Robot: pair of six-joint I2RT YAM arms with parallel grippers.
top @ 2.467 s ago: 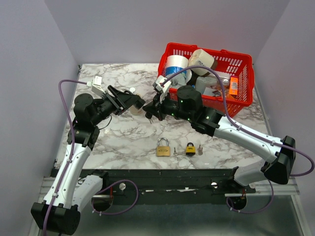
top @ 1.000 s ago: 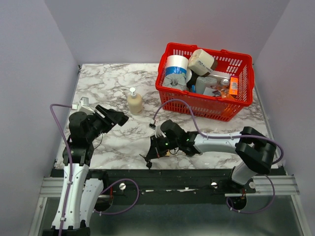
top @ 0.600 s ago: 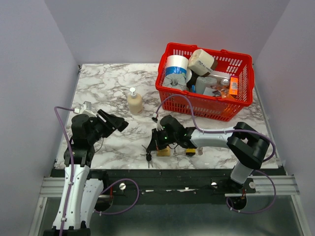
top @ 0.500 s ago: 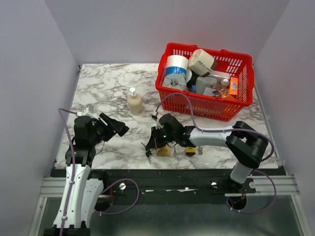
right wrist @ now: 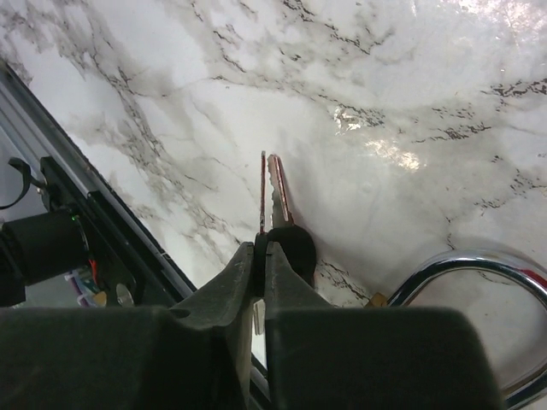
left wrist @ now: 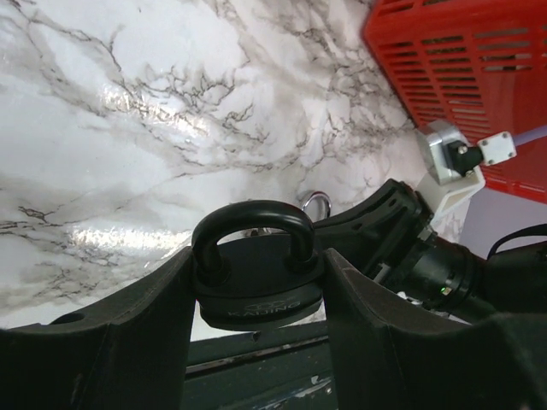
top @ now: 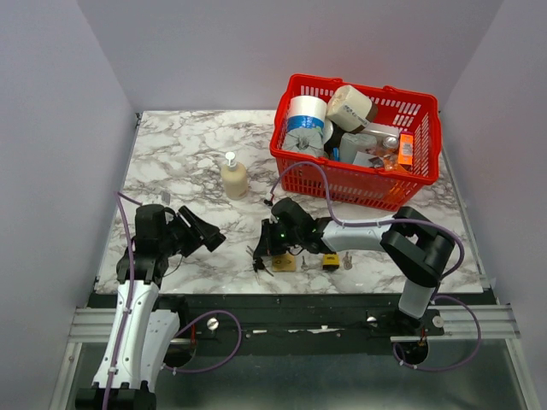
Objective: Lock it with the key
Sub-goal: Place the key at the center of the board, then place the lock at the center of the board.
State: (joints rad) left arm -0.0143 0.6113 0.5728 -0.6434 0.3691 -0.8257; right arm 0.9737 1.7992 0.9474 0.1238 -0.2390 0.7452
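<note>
A black padlock (left wrist: 256, 295) with its shackle down sits clamped between the fingers of my left gripper (left wrist: 256, 260), held above the table's near left part (top: 208, 238). My right gripper (right wrist: 261, 249) is low over the marble near the front edge (top: 259, 255), pinched shut on the black head of a key (right wrist: 261, 192). The blade points away from the fingers. A second key (right wrist: 279, 195) on the same bunch lies alongside it. The two grippers stand apart, with the right gripper (left wrist: 402, 226) showing beyond the padlock in the left wrist view.
A brass padlock (top: 285, 262) lies just right of the right gripper, its chrome shackle (right wrist: 479, 266) close by. A small black and yellow padlock (top: 330, 260) and a loose key (top: 347, 260) follow. Soap bottle (top: 232, 177) at the middle, full red basket (top: 423, 175) at back right.
The left arm has drawn back toward the near left with the black padlock. The right gripper has come down beside the brass padlock with the keys and shifted slightly.
</note>
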